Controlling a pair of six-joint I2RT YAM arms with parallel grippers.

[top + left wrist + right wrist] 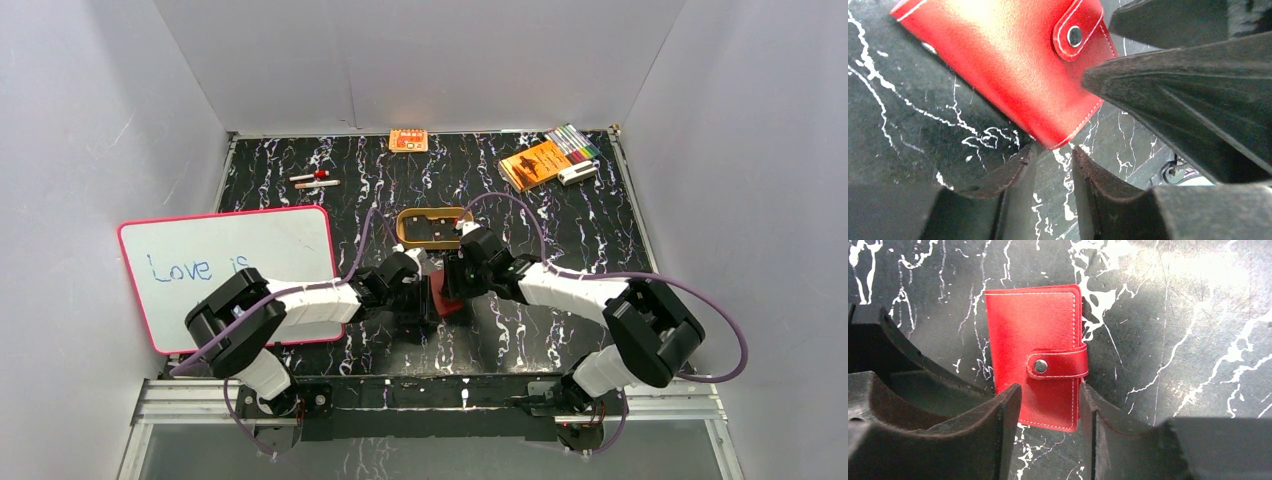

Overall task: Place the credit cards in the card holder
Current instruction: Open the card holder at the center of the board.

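Note:
The card holder [1035,340] is a small red wallet lying flat on the black marbled table, folded shut with its tab snapped down. In the top view only a red sliver of the card holder [447,299] shows between the two arms. My right gripper [1048,392] hovers open over its lower end, one finger above the leather and the other at its right edge. My left gripper [1053,152] stands open by a narrow gap, its tips just short of the card holder's [1013,70] corner, with bare table between them. The credit cards are out of view.
A tan oval tray [432,228] lies just behind the grippers. A whiteboard [230,270] covers the left of the table. At the back are an orange packet [408,140], an orange booklet [533,163], coloured markers [573,142] and pens [315,180].

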